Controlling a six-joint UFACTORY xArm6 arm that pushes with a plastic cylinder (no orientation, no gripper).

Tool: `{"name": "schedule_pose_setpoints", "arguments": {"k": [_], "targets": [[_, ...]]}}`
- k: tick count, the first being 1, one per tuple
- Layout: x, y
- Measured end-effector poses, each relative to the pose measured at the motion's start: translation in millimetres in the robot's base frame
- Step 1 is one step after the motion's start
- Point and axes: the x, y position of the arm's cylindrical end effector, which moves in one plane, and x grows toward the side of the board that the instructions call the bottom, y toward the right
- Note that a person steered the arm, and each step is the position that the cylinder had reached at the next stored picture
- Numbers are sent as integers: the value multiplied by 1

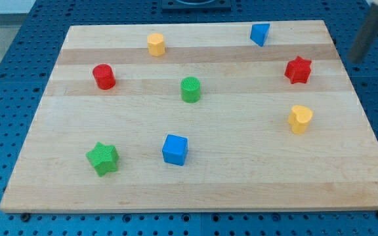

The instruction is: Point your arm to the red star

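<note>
Star, red, far right on counter: judged light, rigid, easily slid. Blurred tip seen off the counter's right edge, apart. No jaws fitted; contact only by side.

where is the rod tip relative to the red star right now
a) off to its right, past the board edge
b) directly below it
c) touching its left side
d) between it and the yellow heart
a: my tip sits right of the red star, beyond the board edge, apart from it.
</note>
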Motion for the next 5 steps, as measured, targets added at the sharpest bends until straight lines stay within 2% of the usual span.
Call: {"name": "schedule_pose_setpoints", "arguments": {"k": [2,3,4,5], "targets": [[-1,3],[1,-40],[7,-135],[7,-136]]}}
